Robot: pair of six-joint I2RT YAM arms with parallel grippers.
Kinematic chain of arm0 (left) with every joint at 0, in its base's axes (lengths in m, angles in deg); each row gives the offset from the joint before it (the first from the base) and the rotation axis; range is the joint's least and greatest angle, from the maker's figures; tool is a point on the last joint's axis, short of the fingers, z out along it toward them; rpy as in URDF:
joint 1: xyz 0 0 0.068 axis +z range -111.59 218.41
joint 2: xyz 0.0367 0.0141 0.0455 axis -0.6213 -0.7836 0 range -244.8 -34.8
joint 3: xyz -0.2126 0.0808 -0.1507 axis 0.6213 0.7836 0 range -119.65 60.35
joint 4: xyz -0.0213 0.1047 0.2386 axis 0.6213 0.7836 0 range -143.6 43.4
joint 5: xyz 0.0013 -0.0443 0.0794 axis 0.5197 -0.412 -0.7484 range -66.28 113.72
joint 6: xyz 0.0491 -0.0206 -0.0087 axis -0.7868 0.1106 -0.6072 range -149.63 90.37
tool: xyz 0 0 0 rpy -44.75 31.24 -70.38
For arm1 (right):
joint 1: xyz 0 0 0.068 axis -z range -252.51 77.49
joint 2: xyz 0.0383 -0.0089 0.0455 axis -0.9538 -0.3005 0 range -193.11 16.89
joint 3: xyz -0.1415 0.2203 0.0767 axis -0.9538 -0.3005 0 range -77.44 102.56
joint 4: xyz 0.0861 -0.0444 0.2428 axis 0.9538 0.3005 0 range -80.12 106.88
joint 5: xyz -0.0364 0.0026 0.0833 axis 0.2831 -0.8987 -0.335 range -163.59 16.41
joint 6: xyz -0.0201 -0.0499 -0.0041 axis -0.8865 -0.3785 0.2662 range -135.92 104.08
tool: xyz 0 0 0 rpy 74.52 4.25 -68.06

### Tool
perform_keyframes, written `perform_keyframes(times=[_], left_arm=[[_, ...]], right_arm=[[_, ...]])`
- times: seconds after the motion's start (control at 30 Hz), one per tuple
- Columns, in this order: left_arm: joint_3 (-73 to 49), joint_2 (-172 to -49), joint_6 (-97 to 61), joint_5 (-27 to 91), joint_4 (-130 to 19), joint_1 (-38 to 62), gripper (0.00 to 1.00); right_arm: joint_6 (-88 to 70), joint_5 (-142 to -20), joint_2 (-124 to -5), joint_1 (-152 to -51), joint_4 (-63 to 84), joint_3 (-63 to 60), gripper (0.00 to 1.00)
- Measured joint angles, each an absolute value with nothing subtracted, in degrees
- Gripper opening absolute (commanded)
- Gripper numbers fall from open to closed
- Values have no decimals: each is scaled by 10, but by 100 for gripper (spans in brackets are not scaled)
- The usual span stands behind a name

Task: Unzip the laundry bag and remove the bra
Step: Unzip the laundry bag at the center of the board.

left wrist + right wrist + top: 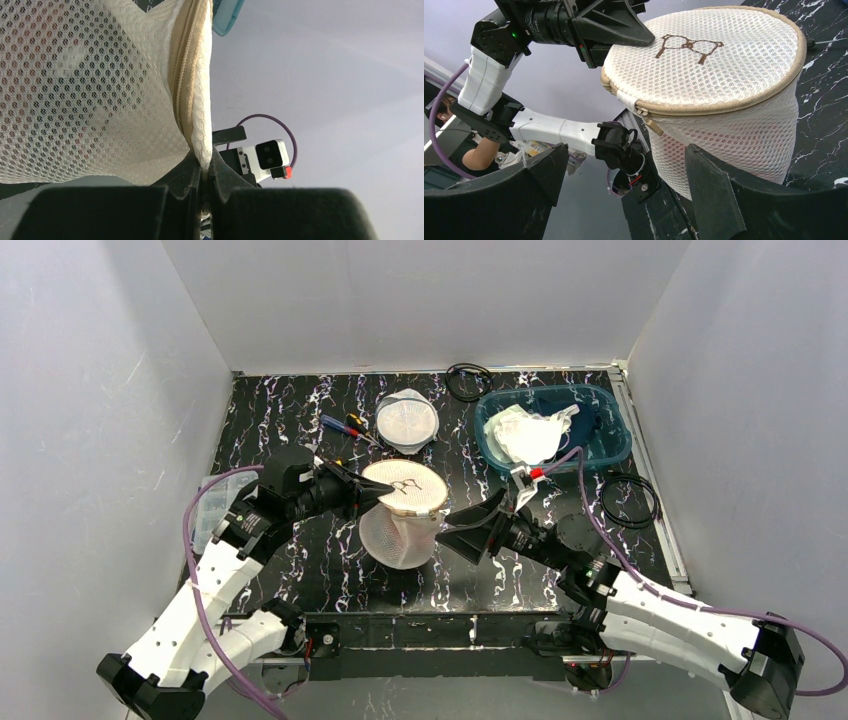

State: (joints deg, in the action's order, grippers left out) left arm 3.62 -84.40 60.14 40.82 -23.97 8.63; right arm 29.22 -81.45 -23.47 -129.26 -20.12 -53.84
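The laundry bag [402, 515] is a cream mesh cylinder hanging tilted above mid-table, its lid stitched with a brown bra outline [686, 46]. Its zipper [724, 102] runs closed round the rim, and the tan pull [652, 125] hangs at the near side. My left gripper [372, 494] is shut on the bag's rim seam [197, 135] at its left edge. To the right of the bag and a little short of it, my right gripper [452, 532] stands open; in the right wrist view one finger [711, 185] lies against the mesh wall. The bra is hidden; only a pinkish tint [749, 145] shows through the mesh.
A second round mesh bag [407, 421] lies behind, with screwdrivers [345, 427] to its left. A blue bin [610, 440] holding white cloth sits back right. Black cable coils lie at the back [469, 381] and right [630, 502]. A clear plastic box [205, 512] sits at the left edge.
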Motion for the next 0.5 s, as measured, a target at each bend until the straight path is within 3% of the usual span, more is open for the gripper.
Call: perform_keyframes(times=[0.5], left_arm=[[44,-845,601,426,-266,86,0]], right_arm=[[302,-812,-256,-1293,-255,-540,92]])
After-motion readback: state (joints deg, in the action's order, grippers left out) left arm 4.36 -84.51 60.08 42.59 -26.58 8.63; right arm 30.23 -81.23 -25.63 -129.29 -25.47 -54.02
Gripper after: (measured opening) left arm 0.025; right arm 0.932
